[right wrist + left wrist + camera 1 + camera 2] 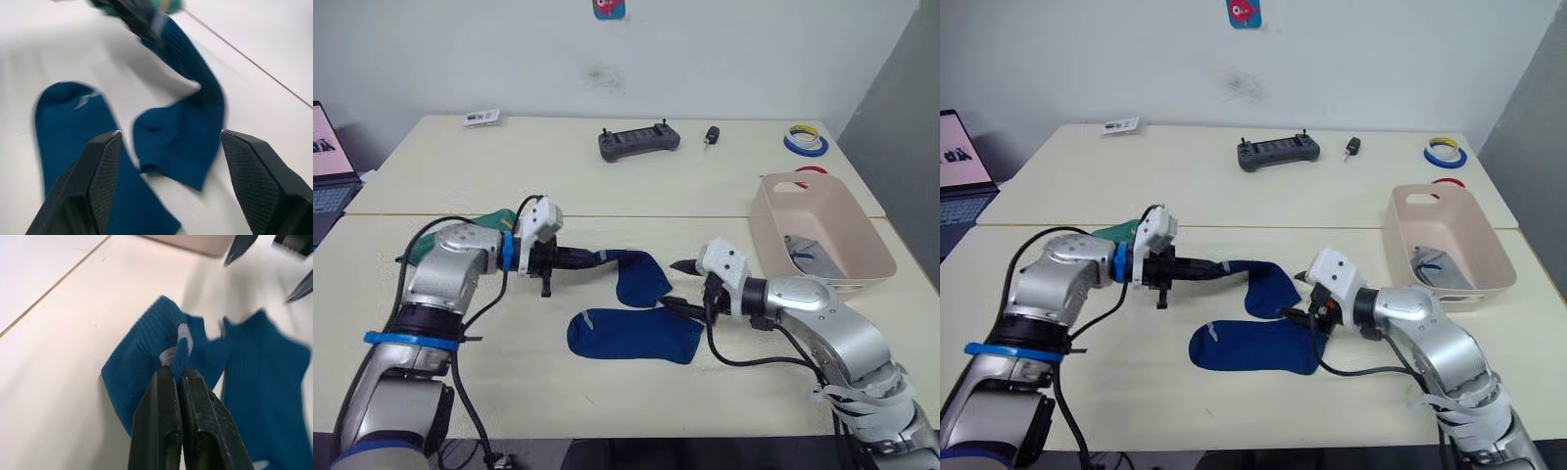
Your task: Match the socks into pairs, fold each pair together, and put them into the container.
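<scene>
The left gripper (597, 258) has its jaws pinched shut on the toe of one royal blue sock (641, 277), whose cuff end trails on the table (705, 196) ahead of them. The second blue sock (631, 335) lies flat just beyond and below that one, directly in front of the right gripper (677, 286), whose jaws stand wide apart with nothing between them. These socks look light, limp and stretchy, so the held one will likely sag and fold from its pinch point; a ribbed cuff or a toe edge seems the surest place to grip. A green sock (489, 221) lies behind the left jaws, mostly hidden by the arm. The container (822, 235) sits well off behind the right jaws, with something grey with blue trim inside, too small to make out.
</scene>
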